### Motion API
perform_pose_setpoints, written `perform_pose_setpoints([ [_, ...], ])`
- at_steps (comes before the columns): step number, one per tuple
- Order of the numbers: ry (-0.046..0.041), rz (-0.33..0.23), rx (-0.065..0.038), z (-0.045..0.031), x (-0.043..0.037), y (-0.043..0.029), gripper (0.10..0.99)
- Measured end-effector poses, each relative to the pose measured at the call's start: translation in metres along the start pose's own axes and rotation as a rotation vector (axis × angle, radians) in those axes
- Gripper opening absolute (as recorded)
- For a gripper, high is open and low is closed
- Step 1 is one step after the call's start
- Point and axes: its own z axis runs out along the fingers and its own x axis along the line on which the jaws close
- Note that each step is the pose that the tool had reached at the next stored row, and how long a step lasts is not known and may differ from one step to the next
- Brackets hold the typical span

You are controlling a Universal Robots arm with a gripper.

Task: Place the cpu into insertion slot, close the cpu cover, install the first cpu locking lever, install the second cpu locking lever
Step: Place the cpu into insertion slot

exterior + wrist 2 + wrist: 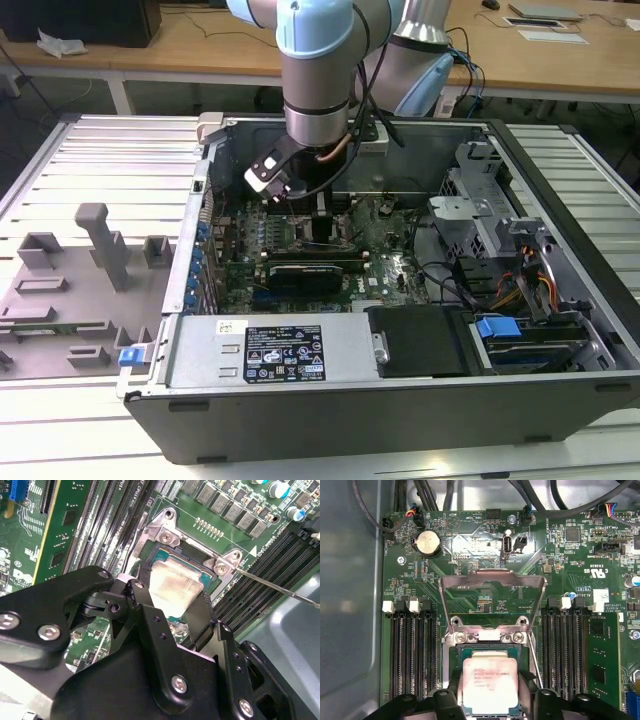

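Note:
In both wrist views the cpu [489,684] [171,586], a square chip with a silvery-beige top, lies level in the insertion slot [451,656] [156,534] on the green motherboard [392,262]. My gripper [490,696] [172,599] [320,215] is low over the slot. Its black fingers [454,690] stand around two opposite edges of the cpu, but it is open, not gripping it. The cpu cover [492,576], a grey metal frame, stands flipped open beyond the slot. A thin wire locking lever [280,587] [536,662] sticks up beside the slot.
Black memory slots [410,650] [565,645] flank the socket. In the exterior view a long black expansion card [305,272] lies just in front of it, with the power supply [270,350] nearer. A drive cage [500,230] and cables are at that view's right, a grey fixture tray [80,280] at its left.

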Motion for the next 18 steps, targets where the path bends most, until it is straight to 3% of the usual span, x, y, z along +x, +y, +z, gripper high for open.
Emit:
perform_pose_setpoints([
  [3, -0.0034, 0.0, 0.0, -0.0017, 0.0, 0.0002, 0.529],
  [13, -0.0031, 0.0, 0.0, 0.0013, 0.0, -0.0001, 0.529],
  [14, -0.0025, 0.0, -0.001, 0.0015, 0.0001, -0.0001, 0.541],
  [15, -0.0032, 0.0, 0.0, 0.0013, 0.0, -0.0001, 0.608],
  [18, -0.0035, 0.0, 0.0, 0.0001, -0.0001, -0.0001, 0.608],
])
